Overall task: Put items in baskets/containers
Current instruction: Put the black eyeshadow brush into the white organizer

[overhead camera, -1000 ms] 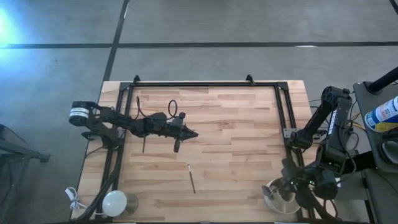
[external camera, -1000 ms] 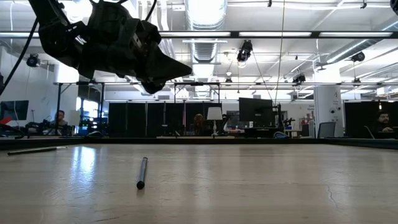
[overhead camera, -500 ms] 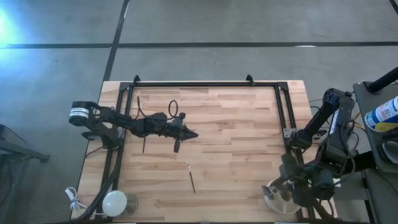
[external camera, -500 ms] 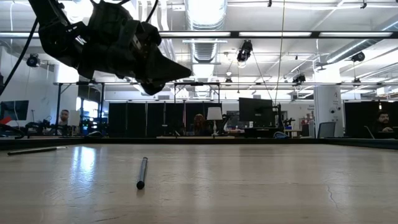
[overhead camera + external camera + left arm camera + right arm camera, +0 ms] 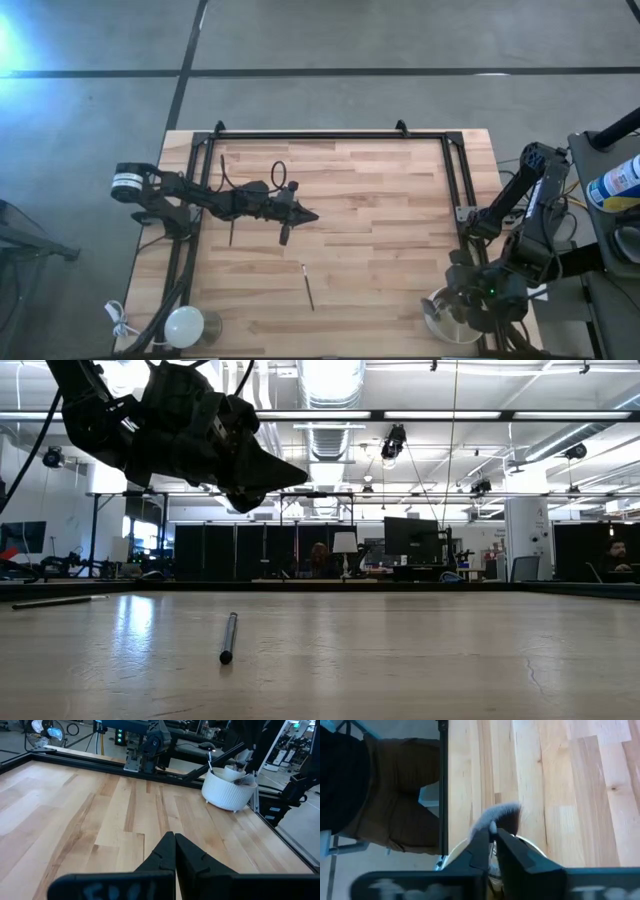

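Note:
The cream tub (image 5: pixel 438 320) stands at the table's near right corner and holds several brushes; the left wrist view shows it as the ribbed tub (image 5: pixel 227 790). My right gripper (image 5: pixel 455 303) hangs over it, pointing down, shut on a thin brush. In the right wrist view a fluffy grey brush head (image 5: pixel 501 816) lies just past that gripper (image 5: pixel 493 834). My left gripper (image 5: pixel 308 215) is shut, holds nothing and hovers high over the table's middle (image 5: pixel 285 470). Loose brushes lie flat: one mid-table (image 5: pixel 308 286) (image 5: pixel 229 637), one near the left side (image 5: pixel 222 168) (image 5: pixel 231 234). My right gripper pinches a thin brush between its two fingers, coming from above over the tub. A pale bit of the brush (image 5: pixel 492 826) shows between the fingertips. Whether the fluffy grey head just past them belongs to this brush, I cannot tell.
A white glossy dome with a cord (image 5: pixel 185 325) sits at the near left corner. A black frame rail (image 5: pixel 330 137) runs along the table's far and side edges. A person in brown trousers (image 5: pixel 405 805) sits beside the tub's corner. Bare wood lies between the arms.
My right arm has shifted a little toward the table's left while staying over the tub.

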You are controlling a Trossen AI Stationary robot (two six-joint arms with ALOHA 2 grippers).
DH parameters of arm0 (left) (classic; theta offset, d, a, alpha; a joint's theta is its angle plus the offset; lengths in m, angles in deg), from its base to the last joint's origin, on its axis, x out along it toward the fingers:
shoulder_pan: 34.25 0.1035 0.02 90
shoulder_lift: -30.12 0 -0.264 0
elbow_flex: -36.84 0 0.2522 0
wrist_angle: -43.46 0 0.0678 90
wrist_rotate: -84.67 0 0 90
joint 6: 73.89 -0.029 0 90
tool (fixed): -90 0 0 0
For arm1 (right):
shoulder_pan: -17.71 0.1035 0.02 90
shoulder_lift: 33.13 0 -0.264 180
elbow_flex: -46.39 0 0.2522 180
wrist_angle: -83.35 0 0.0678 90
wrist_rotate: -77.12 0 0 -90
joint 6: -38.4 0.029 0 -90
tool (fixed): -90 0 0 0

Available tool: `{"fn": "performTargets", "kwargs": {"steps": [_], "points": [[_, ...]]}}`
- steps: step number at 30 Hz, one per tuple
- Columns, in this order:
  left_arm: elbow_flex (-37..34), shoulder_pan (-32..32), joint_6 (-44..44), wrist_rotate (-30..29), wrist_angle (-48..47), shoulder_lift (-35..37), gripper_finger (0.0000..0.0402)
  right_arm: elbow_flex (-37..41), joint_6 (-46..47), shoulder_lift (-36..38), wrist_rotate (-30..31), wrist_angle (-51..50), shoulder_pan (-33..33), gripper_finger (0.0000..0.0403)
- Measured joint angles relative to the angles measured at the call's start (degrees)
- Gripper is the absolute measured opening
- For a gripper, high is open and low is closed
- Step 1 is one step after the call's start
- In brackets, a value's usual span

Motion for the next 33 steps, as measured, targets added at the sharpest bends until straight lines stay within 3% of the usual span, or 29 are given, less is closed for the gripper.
{"fn": "performTargets", "kwargs": {"steps": [4, 17, 28, 33], "points": [[0.0, 0.0, 0.0, 0.0, 0.0, 0.0, 0.0000, -0.2, 0.4, 0.0, 0.0, -0.9, 0.0, 0.0012], [0.0, 0.0, 0.2, 0.0, 0.0, 0.0, 0.0000, -1.2, 6.9, 0.0, -1.9, -6.8, 0.6, 0.0009], [0.0, 0.0, 0.2, 0.0, 0.0, 0.0, 0.0000, -2.3, 4.2, 0.0, 9.0, -6.4, 6.0, 0.0008], [0.0, 0.0, 0.2, 0.0, 0.0, 0.0, 0.0000, -0.9, 5.9, 0.0, 10.6, -6.5, 9.2, 0.0008]]}}
